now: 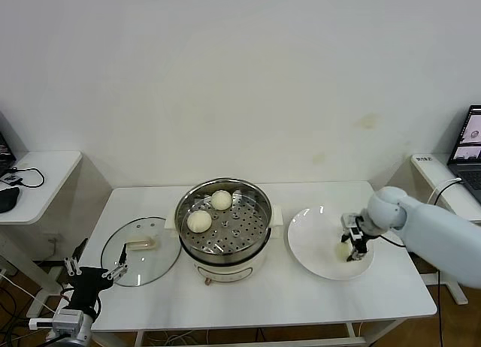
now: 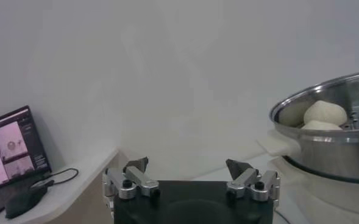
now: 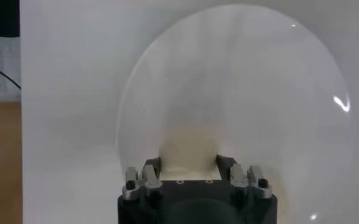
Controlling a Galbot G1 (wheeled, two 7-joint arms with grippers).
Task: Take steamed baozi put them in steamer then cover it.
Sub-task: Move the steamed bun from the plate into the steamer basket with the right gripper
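Gripping now: the right gripper (image 1: pixel 352 245) is closed on a small round cream-white steamed baozi (image 1: pixel 344 250), which sits on the flat round white plate (image 1: pixel 312 242) at the robot's right.
Direction of carry: the round shiny stainless-steel steamer (image 1: pixel 223 224) lies to the left of this gripper, just beside the plate, so I judge the bun must go up and then left.
Nearer arm: the right one; the left gripper (image 1: pixel 95 270) hangs wide open and holds nothing, raised by the table's left front corner.
Already inside: two baozi (image 1: pixel 210 210) rest on the perforated tray, one at the back, one at the left.
In the way: only the steamer's raised rim, I think.
Cover: the round clear glass lid (image 1: pixel 139 251) lies flat, left of the steamer.
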